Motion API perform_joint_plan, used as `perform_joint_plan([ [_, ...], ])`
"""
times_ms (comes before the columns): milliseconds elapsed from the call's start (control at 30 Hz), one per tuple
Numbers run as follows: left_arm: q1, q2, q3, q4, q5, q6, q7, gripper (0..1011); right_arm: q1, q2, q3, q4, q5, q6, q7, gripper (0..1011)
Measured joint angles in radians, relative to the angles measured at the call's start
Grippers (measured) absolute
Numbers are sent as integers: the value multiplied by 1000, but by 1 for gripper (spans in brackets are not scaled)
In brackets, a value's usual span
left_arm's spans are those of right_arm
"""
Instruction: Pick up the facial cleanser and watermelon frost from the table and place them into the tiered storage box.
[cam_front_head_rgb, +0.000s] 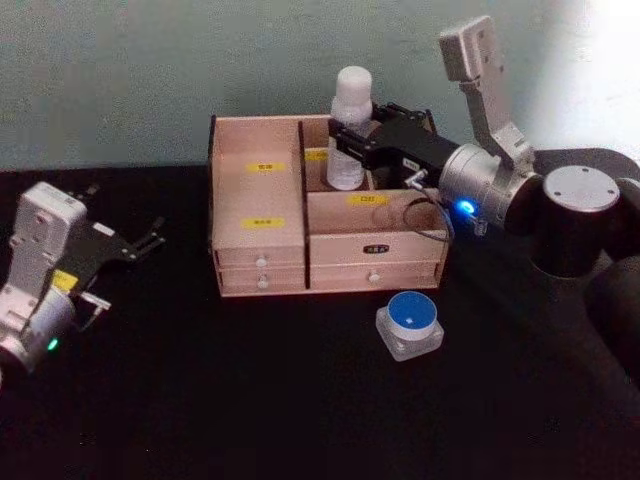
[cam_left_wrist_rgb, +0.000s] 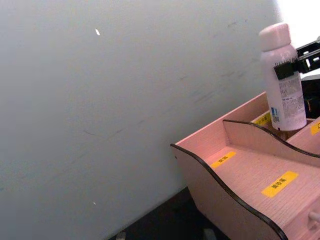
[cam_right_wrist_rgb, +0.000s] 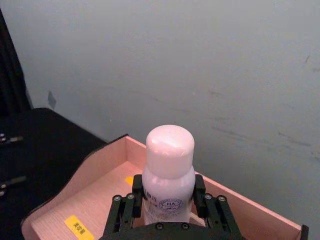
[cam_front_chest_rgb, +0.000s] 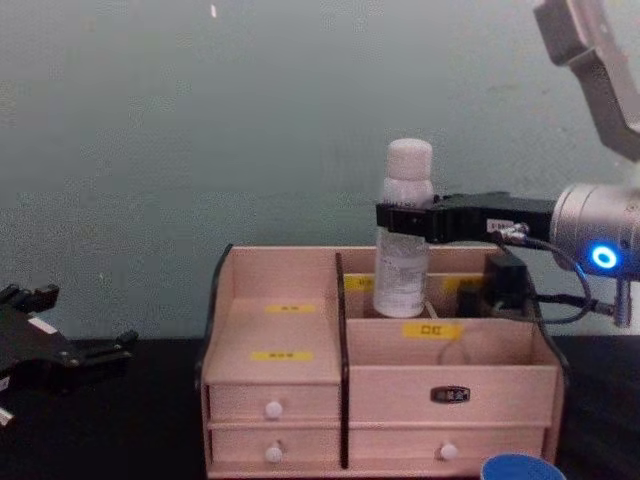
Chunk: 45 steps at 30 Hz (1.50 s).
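Note:
The facial cleanser (cam_front_head_rgb: 350, 120), a white bottle with a rounded cap, is held upright over the back right compartment of the tiered storage box (cam_front_head_rgb: 260, 250). My right gripper (cam_front_head_rgb: 348, 145) is shut on its body just below the cap, as seen in the chest view (cam_front_chest_rgb: 405, 218) and from the right wrist, where the bottle (cam_right_wrist_rgb: 169, 170) sits between the black fingers (cam_right_wrist_rgb: 125, 210). The watermelon frost (cam_front_head_rgb: 409, 322), a small clear jar with a blue lid, rests on the black table in front of the box's right drawers. My left gripper (cam_front_head_rgb: 140, 238) hangs open at the far left, away from the box.
The box (cam_front_chest_rgb: 280, 340) has yellow labels on its steps and white-knobbed drawers in front. A grey-green wall stands close behind it. Black tabletop (cam_front_head_rgb: 250, 400) stretches in front and to the left.

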Motion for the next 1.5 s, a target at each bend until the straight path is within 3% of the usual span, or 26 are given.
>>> perform_joint_plan([
  [1500,0,0,0,0,0,0,0,1001,-11,-27,-13,90,-61,-12,7,588],
])
